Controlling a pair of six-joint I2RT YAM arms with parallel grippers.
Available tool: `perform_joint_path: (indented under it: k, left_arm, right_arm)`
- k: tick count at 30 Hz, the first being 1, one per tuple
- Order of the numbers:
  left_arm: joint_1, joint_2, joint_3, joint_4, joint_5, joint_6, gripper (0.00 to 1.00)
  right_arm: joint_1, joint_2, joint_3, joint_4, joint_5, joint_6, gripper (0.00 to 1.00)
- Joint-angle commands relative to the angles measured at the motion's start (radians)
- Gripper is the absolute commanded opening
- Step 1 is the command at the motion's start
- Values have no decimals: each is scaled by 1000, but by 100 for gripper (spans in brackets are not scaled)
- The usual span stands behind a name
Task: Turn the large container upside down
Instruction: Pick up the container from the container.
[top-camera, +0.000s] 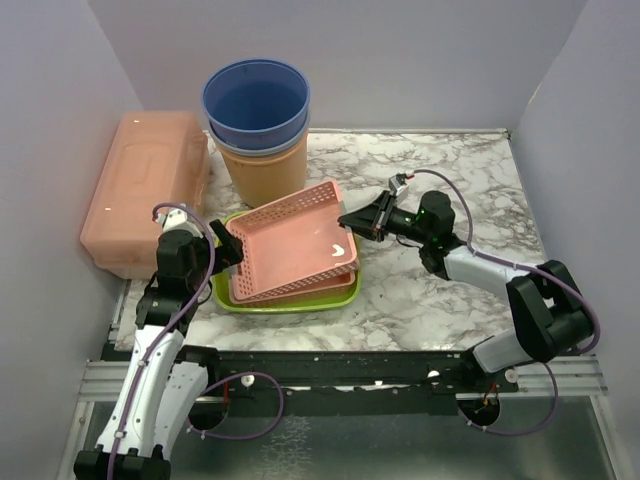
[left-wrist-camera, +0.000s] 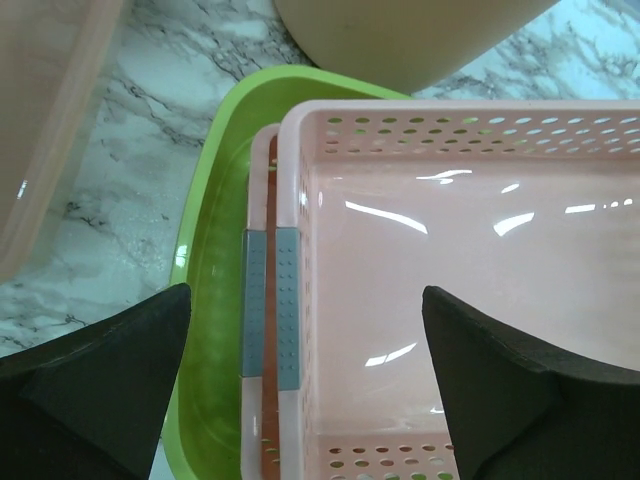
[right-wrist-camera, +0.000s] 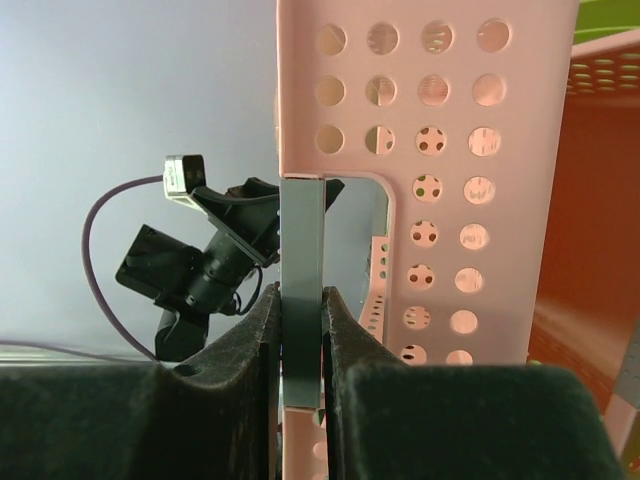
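Note:
The large pink perforated basket (top-camera: 295, 235) sits tilted, its right end raised, on a matching pink basket (top-camera: 300, 287) in a green tray (top-camera: 290, 303). My right gripper (top-camera: 352, 222) is shut on the grey handle strip (right-wrist-camera: 302, 240) at the basket's right end (right-wrist-camera: 450, 150), with both pads pressed on it (right-wrist-camera: 300, 300). My left gripper (top-camera: 232, 252) is open at the basket's left end. In the left wrist view the gripper (left-wrist-camera: 305, 300) straddles the left rim and its grey strip (left-wrist-camera: 288, 300): one finger is over the tray (left-wrist-camera: 210, 260), the other over the basket's inside (left-wrist-camera: 450, 280).
A blue bucket (top-camera: 257, 100) nested in a tan bucket (top-camera: 265, 170) stands just behind the tray. A big translucent pink storage box (top-camera: 145, 185) lies upside down at the left, close to my left arm. Bare marble lies at the right, bounded by grey walls.

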Motion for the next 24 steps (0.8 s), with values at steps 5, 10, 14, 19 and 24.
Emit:
perform_joint_path:
  k: [5,10,14,19,24]
  left_arm:
    - [14,-76,1,11,-58,-10,99]
    - [14,-58,3,11,-51,-8,99]
    - [18,-60,4,11,-51,-9,99]
    - [20,-44,5,13,-39,-8,99]
    - [21,-27,3,17,-22,-5,99]
  right_arm:
    - [-2,-137,-3,27,95,-90,1]
    - [-2,-226,30,-91,142,-186,1]
    - [-2,-331,88,-322,258,-320,1]
    - [-3,-499,134,-598,540,-492,1]
    - [-3,-631,172,-731,723,-620,1]
